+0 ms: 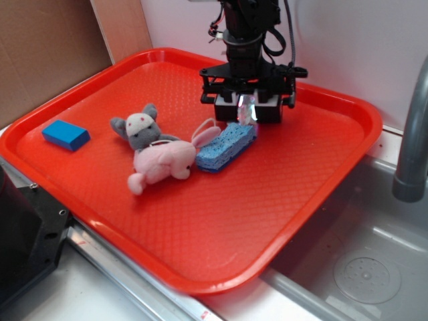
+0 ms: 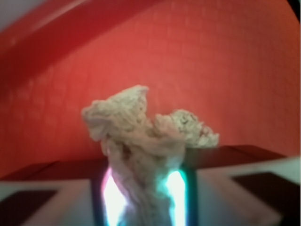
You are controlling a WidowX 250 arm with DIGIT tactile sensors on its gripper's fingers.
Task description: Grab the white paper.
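Wrist view, item one?

— White paper [image 2: 146,141]: crumpled lumpy wad, faint reddish speckles, pinched between the two lit fingers [image 2: 113,197] of the gripper [image 2: 143,197]. Jaws narrow, closed on the wad, which bulges out above them. Red textured surface behind.

— Exterior view, same item?

— White paper [image 1: 246,110]: small pale scrap showing between the jaws of the gripper [image 1: 246,112], held over the far part of the red tray [image 1: 221,227], just above the far end of the light blue sponge [image 1: 226,146].

— Next outward?

— Pink plush bunny [image 1: 167,159], lying on its side, ears touching the sponge. Grey plush mouse [image 1: 138,127], lying against the bunny. Blue block [image 1: 65,134], well apart, near the tray's left rim.

— Surroundings?

— Metal sink [image 1: 361,261] under the tray's right corner; grey faucet pipe [image 1: 413,134] at right edge.

— Writing, labels, brands?

— None legible in either view.
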